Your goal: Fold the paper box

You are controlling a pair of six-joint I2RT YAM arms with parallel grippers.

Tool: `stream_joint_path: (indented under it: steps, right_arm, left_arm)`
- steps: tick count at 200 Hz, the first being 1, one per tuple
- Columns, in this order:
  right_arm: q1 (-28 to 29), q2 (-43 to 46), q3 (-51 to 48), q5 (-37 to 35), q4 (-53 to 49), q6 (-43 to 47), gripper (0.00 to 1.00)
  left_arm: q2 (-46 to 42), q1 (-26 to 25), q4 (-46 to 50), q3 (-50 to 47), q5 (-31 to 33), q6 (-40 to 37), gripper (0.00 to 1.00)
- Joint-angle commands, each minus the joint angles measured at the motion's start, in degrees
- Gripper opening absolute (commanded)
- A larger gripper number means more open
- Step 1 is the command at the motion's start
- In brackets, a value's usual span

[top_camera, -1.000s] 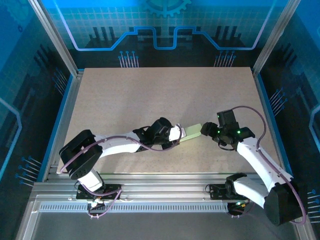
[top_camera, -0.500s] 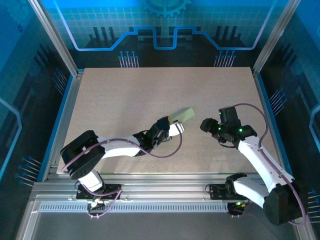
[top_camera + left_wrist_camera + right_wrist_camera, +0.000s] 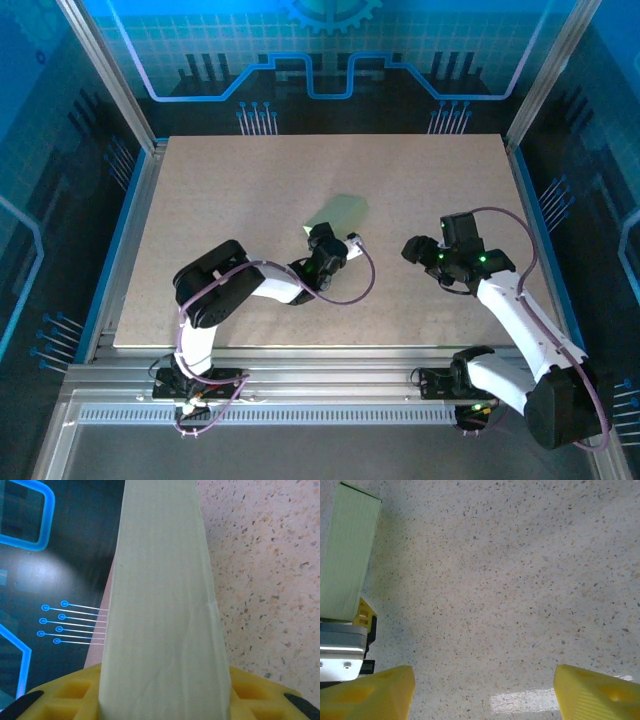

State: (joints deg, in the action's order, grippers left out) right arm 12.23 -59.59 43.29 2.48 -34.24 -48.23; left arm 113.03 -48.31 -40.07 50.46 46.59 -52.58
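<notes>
Swung up-left, the paper box now lies blurred just above mid-frame in the top view, pinched by the left gripper. The left wrist view shows yellow fingers pressing both its sides. The right gripper gapes empty, mid-right.

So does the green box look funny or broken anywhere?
A little. The paper box is not lying on the table: the left pincer grips one end and it sticks up in the air. Its broad face shows a faint wrinkle. The right pincer hangs open and empty, apart from it.
</notes>
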Motion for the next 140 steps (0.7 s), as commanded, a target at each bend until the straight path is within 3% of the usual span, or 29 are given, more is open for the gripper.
stream_joint_path:
  steps: [1,17,26,61,100,140]
  right_arm:
    - [-1.3,0.6,-0.5,1.6,0.3,0.5,0.74]
    - [-1.5,0.7,-0.5,1.9,0.4,0.7,0.74]
    - [-1.6,0.8,-0.4,1.8,0.3,0.7,0.75]
    - [-1.9,1.1,-0.2,2.2,0.2,0.6,0.74]
    - [-2.2,0.8,-0.1,2.3,0.9,0.5,0.75]
    - [-2.0,-0.8,-0.6,3.6,3.0,0.8,0.75]
  left_arm:
    - [1.1,0.1,-1.4,0.6,2.2,-2.6,0.44]
    - [0.8,0.1,-0.4,0.7,2.1,-1.6,0.62]
    - [0.5,0.1,0.3,0.7,2.0,-1.0,0.66]
    - [-2.5,-0.8,7.2,-0.3,-1.0,5.4,0.98]
    - [-13.1,-1.5,22.3,-2.2,-10.1,25.5,0.99]
    - [-25.3,2.9,32.1,-2.9,-22.7,42.1,0.99]
